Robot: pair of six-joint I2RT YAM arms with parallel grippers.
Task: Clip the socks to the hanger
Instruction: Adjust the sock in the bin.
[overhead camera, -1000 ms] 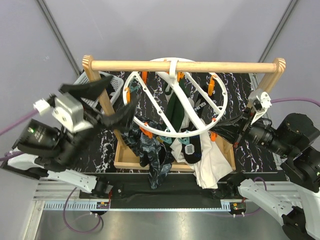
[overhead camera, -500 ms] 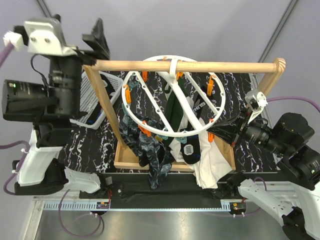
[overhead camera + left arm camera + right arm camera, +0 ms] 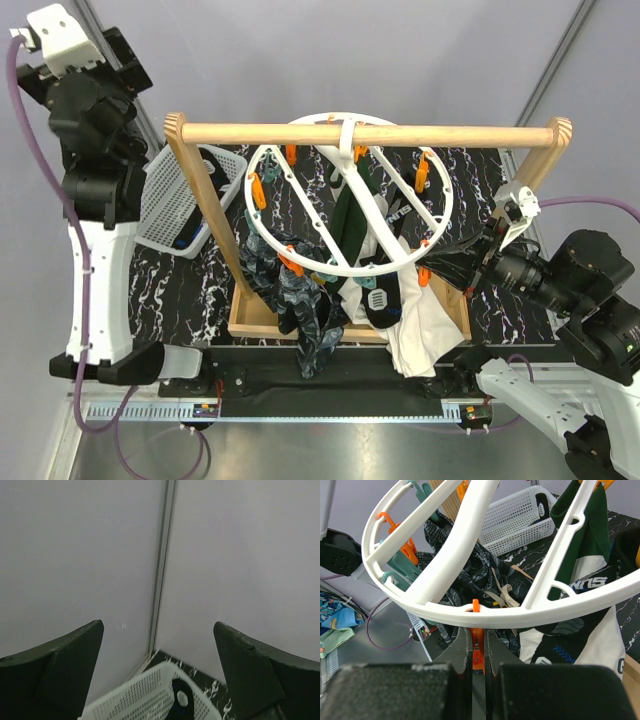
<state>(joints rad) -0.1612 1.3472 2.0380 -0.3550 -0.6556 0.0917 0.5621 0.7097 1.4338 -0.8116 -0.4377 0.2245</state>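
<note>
Socks (image 3: 300, 300) under the hanger (image 3: 340, 270) look soft, floppy; pinch the cuff. Right claw (image 3: 477, 637) squeezes a peg (image 3: 477, 655); left claw (image 3: 157, 630) wide.

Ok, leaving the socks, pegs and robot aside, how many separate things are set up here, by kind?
White ring hanger: 1
Wooden rail frame: 1
White mesh basket: 1
White cloth: 1
Total: 4

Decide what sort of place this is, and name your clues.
Probably a robotics test cell, not a home: left arm and right arm on a metal rail, grey walls, and a hanger hung on a wooden rail frame.
</note>
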